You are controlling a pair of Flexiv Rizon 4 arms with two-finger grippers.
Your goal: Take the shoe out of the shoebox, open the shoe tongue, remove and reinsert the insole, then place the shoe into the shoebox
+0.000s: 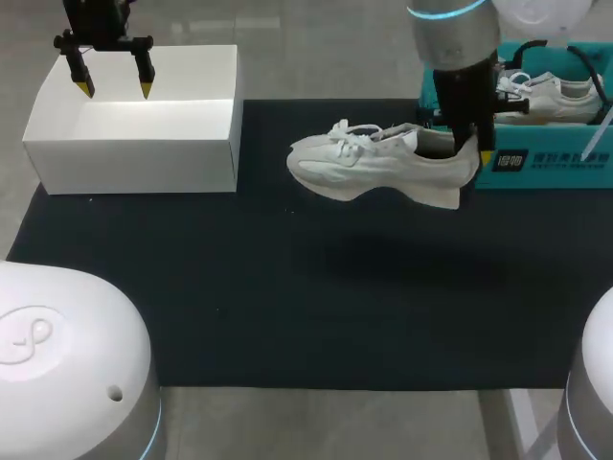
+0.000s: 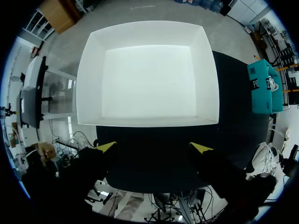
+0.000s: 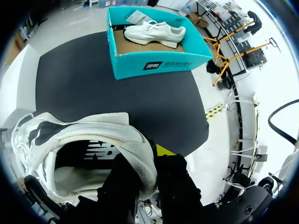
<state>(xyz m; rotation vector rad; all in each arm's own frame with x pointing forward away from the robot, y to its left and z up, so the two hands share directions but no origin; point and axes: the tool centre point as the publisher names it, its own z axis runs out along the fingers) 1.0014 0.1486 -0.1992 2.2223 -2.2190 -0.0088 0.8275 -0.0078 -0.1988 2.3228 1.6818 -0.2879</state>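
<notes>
**A:** Status, front to back?

**B:** Dark mat (image 1: 287,307) fills the lower and middle frame. The shoe (image 1: 383,165) hangs above it, centre-right, sole down, toe pointing left, with its shadow on the mat below.

**A:** Held how?

**B:** Right arm (image 1: 458,38) comes in at the top right. Right jaws are clamped on the heel. In the right wrist view one finger is inside the collar and one outside, with a yellow tip (image 3: 163,150) showing just behind the heel wall.

**A:** Shoebox?

**B:** Teal shoebox (image 1: 541,165) is at the upper right, just behind the shoe's heel. A second shoe (image 1: 551,91) lies inside it. From the right wrist it sits well ahead of the jaws, across the mat.

**A:** Left side?

**B:** Left jaws are apart, above the white box (image 1: 134,144) at the upper left. From the left wrist, the yellow fingertips (image 2: 106,147) stand wide, with the box just ahead of them.
</notes>
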